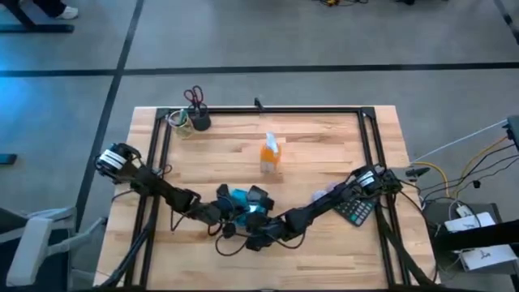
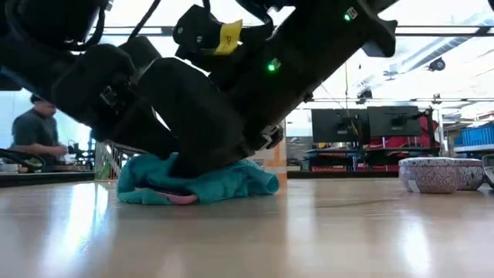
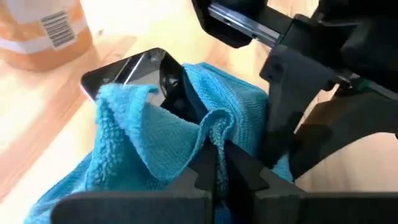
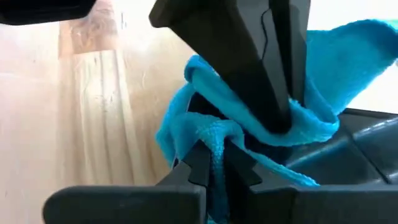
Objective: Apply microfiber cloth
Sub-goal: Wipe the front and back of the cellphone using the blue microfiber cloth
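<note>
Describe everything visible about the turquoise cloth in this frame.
The microfiber cloth is bright turquoise, with a looped terry-like pile and stitched edges. It lies bunched on the wooden table, draped partly over a black phone. The left gripper and right gripper each pinch a fold with shut jaws.

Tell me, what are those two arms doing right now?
Left gripper shut on blue cloth. Right gripper shut on it too. Cloth bunched over black phone. Orange bottle stands clear.

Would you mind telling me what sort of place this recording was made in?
Probably a robotics lab or workshop: dark monitors on benches behind the wooden table, a concrete floor, and loose cables beside the rig.
</note>
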Action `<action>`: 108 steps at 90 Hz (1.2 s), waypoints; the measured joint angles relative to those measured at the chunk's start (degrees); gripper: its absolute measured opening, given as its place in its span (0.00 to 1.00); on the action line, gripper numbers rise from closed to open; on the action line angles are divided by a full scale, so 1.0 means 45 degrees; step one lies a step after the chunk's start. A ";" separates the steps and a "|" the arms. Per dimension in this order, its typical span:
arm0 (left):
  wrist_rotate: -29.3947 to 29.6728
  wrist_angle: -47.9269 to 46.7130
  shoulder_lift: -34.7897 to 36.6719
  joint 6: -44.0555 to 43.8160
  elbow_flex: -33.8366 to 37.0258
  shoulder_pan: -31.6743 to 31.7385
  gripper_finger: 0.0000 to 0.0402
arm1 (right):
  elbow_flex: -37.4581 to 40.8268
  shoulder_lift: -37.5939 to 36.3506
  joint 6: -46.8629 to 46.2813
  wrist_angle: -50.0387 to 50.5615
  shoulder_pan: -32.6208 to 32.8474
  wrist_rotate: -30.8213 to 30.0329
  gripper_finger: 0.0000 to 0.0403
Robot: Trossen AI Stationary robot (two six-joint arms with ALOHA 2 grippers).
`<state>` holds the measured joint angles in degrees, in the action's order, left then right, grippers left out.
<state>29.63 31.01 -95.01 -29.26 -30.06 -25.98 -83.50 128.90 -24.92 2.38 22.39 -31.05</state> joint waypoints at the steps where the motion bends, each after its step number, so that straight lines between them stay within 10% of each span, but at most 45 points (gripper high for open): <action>1: -0.0012 -0.0001 -0.0009 0.0000 0.0000 0.0000 0.00 | 0.0000 0.0000 0.0003 0.0003 0.0012 0.0000 0.00; 37: -0.0266 0.1346 -0.1632 -0.0168 -0.0044 -0.0034 0.00 | 0.0039 -0.0015 0.0355 -0.0200 0.0311 0.1304 0.00; 62: -0.0371 0.1230 -0.1725 -0.0189 0.0015 -0.0030 0.00 | 0.0134 -0.0393 -0.1207 0.2688 0.1012 -0.1966 0.00; 108: -0.0444 0.1353 -0.1751 -0.0122 0.0034 -0.0034 0.00 | 0.0107 -0.0512 -0.0279 0.0507 0.1022 -0.2395 0.00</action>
<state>27.64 37.10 -102.89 -29.81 -29.91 -26.13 -83.02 126.60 -26.17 4.66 26.99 -41.82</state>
